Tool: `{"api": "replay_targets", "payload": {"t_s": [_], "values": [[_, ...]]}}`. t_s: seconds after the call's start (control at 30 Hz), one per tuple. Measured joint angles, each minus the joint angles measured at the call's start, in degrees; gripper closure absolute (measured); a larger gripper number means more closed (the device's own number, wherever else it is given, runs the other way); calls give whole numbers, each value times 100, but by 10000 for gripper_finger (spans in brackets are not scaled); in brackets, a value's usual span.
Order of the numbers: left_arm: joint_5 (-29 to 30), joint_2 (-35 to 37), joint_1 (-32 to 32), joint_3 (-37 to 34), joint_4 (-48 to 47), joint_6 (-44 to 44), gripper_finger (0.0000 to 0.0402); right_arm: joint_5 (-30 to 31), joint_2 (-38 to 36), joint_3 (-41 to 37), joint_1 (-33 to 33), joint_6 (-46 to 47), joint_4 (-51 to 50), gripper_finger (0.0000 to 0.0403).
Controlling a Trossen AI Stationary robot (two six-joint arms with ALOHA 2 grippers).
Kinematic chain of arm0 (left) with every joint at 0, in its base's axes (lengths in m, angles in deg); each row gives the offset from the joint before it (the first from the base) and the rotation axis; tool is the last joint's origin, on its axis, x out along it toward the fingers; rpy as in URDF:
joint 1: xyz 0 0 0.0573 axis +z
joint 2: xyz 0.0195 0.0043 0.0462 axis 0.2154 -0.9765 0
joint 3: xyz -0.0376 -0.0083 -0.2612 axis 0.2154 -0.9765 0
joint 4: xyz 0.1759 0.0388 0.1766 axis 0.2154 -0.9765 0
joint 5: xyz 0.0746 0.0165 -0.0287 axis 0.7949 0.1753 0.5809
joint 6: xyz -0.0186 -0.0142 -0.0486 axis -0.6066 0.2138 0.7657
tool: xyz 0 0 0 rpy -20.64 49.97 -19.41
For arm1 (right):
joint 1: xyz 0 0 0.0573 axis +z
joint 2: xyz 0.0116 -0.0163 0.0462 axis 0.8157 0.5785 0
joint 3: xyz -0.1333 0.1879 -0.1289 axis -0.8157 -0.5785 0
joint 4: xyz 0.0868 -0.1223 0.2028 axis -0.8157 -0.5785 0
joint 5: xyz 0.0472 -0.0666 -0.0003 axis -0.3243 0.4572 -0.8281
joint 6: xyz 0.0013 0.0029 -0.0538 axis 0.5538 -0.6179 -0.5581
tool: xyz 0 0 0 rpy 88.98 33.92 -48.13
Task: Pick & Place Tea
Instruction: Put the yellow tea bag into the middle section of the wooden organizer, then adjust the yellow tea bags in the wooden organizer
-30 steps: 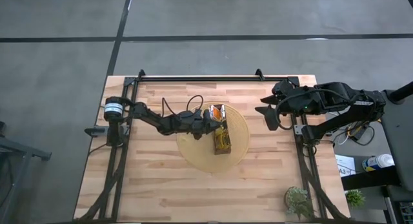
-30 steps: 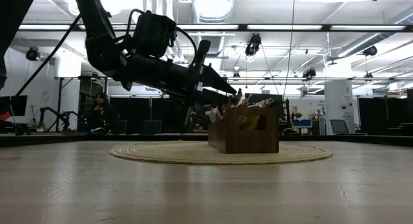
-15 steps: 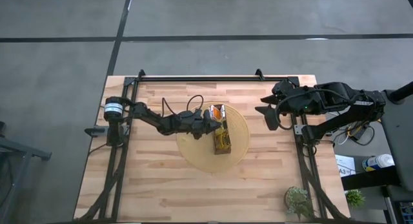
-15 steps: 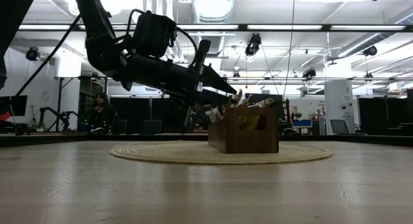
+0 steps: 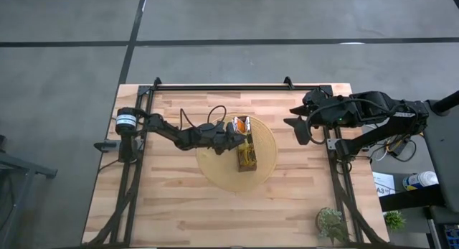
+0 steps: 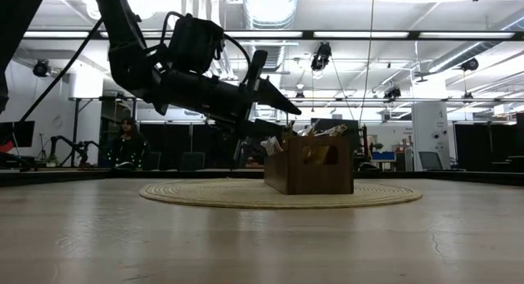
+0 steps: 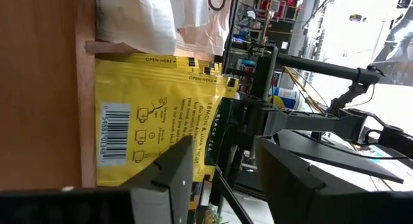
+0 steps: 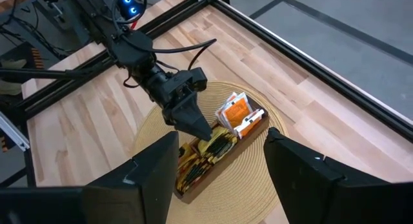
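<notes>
The left gripper [image 6: 282, 114] hangs over the tray [image 5: 246, 157], jaws parted, holding nothing. Tea sachets [image 8: 233, 111] stand in the tray on the disc [image 5: 264, 150]. At 3 o'clock, the right gripper [image 5: 296, 128] waits spread wide.

pale sachets [image 7: 155, 127] cut off at edge, tray [image 6: 309, 174] hiding lower sachets

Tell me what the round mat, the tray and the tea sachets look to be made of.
Round mat: woven straw or rope, matte, judging by its coiled ridges. Tray: dark-brown wood with a smooth finish, it seems. Tea sachets: printed paper, possibly coated, creased, with a barcode and lettering.
</notes>
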State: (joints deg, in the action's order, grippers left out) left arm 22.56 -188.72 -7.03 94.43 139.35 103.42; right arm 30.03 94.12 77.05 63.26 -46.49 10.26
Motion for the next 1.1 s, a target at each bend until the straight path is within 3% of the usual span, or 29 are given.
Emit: {"api": "replay_targets", "payload": {"t_s": [0.83, 1.1], "values": [[-198, 302, 88, -13, 39, -233, 236, 1, 0, 5, 1, 60, 1, 179], [-254, 704, 212, 95, -640, -602, 238, 2, 0, 7, 0, 18, 4, 179]]}}
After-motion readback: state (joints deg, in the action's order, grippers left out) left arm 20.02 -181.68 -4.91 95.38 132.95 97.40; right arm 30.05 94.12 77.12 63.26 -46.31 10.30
